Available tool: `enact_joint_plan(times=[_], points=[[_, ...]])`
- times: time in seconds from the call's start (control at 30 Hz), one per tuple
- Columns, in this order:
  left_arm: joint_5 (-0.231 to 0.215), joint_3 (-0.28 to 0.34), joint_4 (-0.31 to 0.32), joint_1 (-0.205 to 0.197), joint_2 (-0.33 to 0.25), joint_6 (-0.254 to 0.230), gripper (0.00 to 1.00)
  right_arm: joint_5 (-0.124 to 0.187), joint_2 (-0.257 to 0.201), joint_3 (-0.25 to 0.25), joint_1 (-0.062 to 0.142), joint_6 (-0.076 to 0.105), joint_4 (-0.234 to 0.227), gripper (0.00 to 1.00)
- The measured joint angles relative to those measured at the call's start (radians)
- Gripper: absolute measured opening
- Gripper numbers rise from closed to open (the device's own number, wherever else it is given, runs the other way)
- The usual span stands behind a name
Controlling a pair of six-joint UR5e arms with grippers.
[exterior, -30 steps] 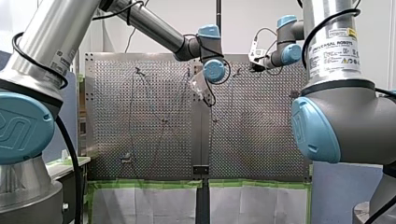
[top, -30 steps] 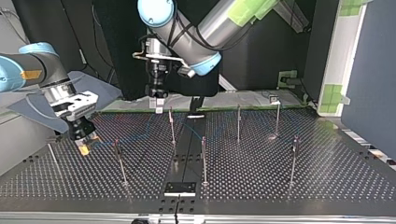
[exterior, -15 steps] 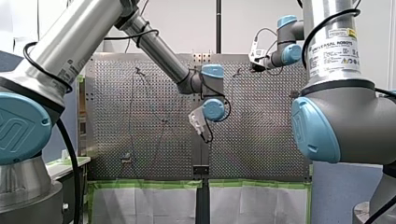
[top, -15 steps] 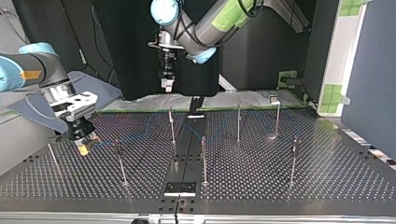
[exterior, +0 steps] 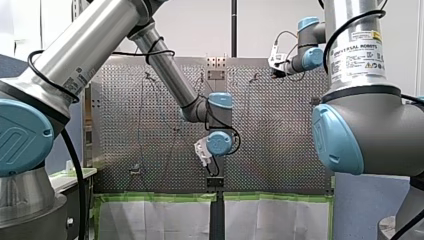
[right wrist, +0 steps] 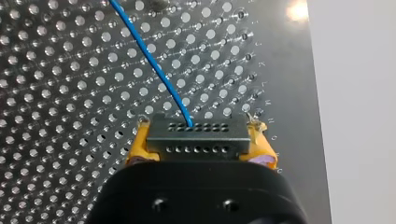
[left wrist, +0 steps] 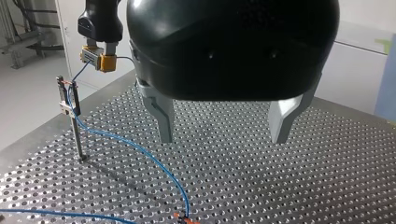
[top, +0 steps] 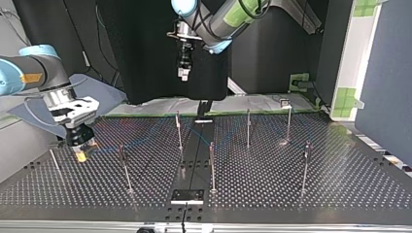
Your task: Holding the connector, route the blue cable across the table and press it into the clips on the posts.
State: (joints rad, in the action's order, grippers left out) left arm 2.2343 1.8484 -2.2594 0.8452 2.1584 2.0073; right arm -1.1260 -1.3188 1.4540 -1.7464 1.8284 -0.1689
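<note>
Top view, working from the near edge outward. The bench (top: 350, 194), perforated metal, is carrying thin upright posts. Nearest row: a near-left post (top: 126, 170), a middle post (top: 212, 167) and a near-right post (top: 305, 167), all standing straight.

Just beyond the near-left post and further left, my right claw (top: 81, 154) is hanging with its tips well above the bench. Right wrist view: its yellow pads (right wrist: 138, 145) are clamping the black connector (right wrist: 196, 137) from both sides. The blue cable (right wrist: 150, 58) is leaving the connector's face and running away over the holes.

Left wrist view: from the connector the cable is reaching the clip (left wrist: 63, 95) at the head of the near-left post. It is then dropping in a long curve over the bench to a small orange fitting (left wrist: 184, 217); what that is sitting on, I cannot tell. Whether the cable is seated in the clip or only lying against it, I cannot tell either.

Further out, three far posts (top: 248, 128) are standing in a row near the far edge.

Farthest, my left claw (top: 183, 73) is hanging high above the bench's far side, pointing down, well apart from the cable. Its metal fingers (left wrist: 164, 119) are standing wide apart, with only the bench showing between them.
</note>
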Motion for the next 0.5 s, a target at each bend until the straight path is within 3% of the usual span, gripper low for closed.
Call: enact_joint_plan(times=[0.2,0.5], points=[[-0.012,0.061,0.060,0.001,0.000,-0.028,1.00,-0.017,0.000,0.002,-0.003,0.000,0.001,0.00],[-0.017,0.156,0.156,0.002,0.000,-0.070,1.00,-0.086,0.000,0.002,-0.010,-0.001,0.002,0.00]])
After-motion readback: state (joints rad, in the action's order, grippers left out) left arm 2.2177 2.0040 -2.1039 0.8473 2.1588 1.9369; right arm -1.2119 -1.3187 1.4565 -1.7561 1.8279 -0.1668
